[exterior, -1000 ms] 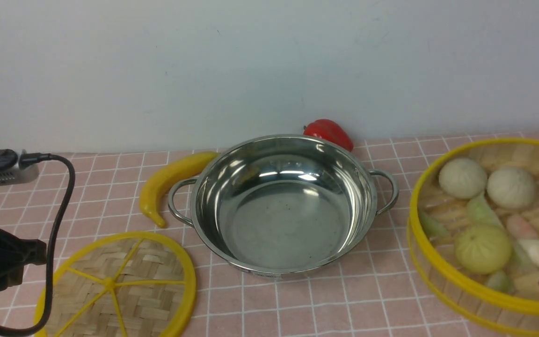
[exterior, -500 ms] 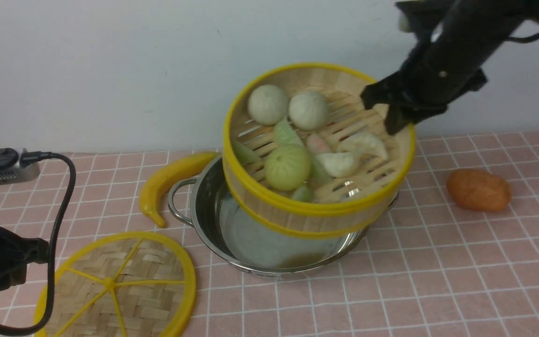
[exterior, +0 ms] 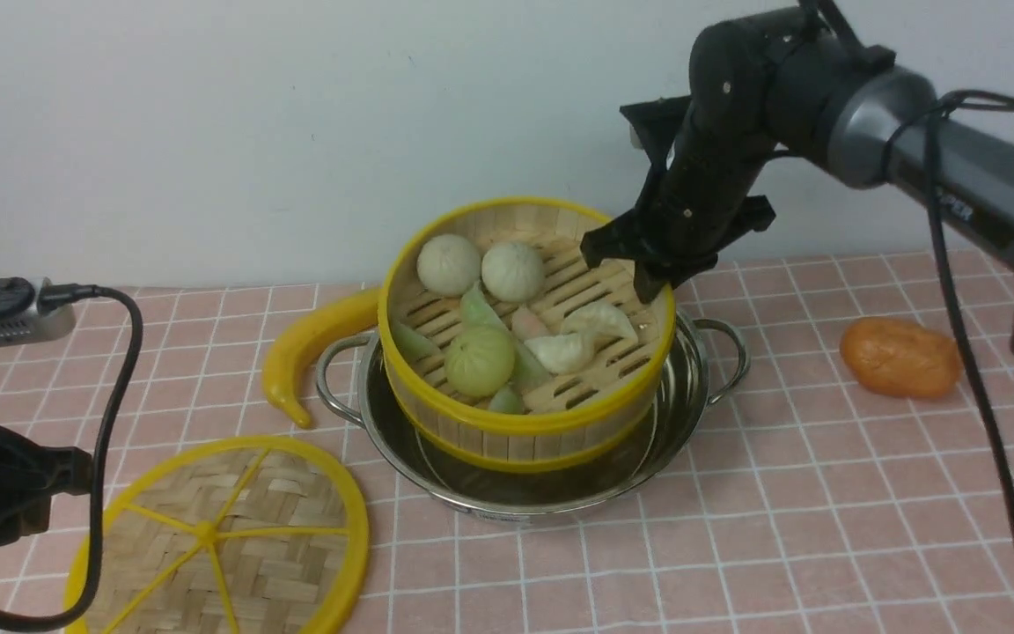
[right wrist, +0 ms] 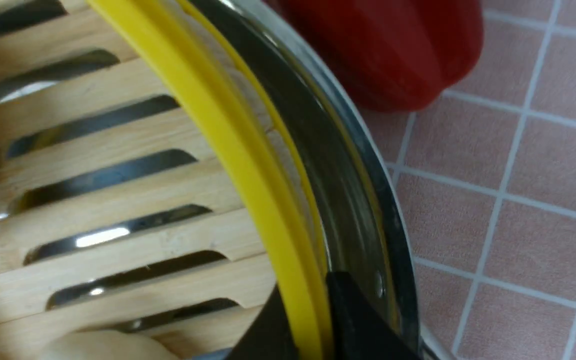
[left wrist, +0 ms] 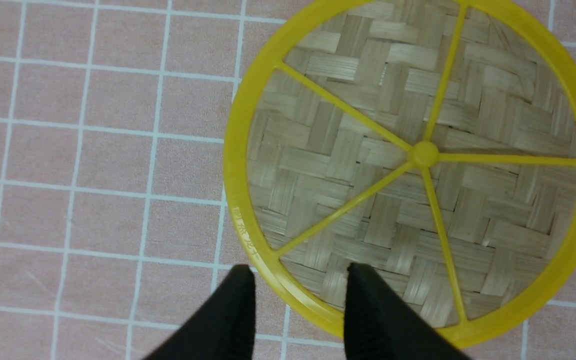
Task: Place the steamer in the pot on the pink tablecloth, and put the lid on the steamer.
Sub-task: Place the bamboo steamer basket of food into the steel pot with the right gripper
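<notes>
Jaws on the right arm are clamping the rim of the steamer, which is being lowered into the pot; the left jaws are standing apart near the lid, which is lying on the pink tablecloth.

The surface is spread with a pink tablecloth printed with a grid of thin white lines, its far edge meeting a pale wall. At its middle stands a shiny steel pot, upright, with looped handles on two sides. On the left, nearer the camera, a round woven lid with a yellow rim and spokes lies flat, partly cut off by the front view's lower edge. Just beside the pot's left side lies a curved yellow banana. A red pepper lies near the pot's rim, and an orange, rounded item rests well to its right.
</notes>
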You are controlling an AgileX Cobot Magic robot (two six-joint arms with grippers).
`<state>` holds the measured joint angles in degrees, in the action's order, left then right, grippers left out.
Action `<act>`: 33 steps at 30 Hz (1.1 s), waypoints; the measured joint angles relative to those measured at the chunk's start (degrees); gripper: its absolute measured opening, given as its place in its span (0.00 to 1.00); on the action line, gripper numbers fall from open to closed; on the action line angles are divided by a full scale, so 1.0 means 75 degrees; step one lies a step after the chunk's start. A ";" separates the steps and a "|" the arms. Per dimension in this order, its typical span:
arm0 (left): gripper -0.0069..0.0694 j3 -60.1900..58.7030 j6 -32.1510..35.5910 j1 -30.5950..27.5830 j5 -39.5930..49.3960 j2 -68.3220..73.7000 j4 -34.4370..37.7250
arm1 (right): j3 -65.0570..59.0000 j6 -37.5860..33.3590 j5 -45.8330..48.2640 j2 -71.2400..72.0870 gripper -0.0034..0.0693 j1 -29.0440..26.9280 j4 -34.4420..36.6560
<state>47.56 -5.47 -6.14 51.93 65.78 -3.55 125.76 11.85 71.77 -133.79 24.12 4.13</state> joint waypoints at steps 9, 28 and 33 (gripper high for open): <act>0.41 0.0000 0.0000 0.0000 -0.0024 0.0000 0.0009 | 0.0000 0.0033 -0.0001 -0.0470 0.12 0.0000 -0.0228; 0.41 0.0000 0.0551 0.0000 -0.0213 0.0506 0.0742 | 0.0093 0.0126 -0.0142 -0.0680 0.35 0.0000 0.0178; 0.41 0.0000 0.1199 0.0000 -0.0913 0.1079 0.1512 | 0.0093 0.0126 -0.0150 -0.0642 0.57 0.0000 0.0268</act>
<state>47.56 3.52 -6.14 45.08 73.87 7.79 126.45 12.80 70.64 -138.60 24.12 6.15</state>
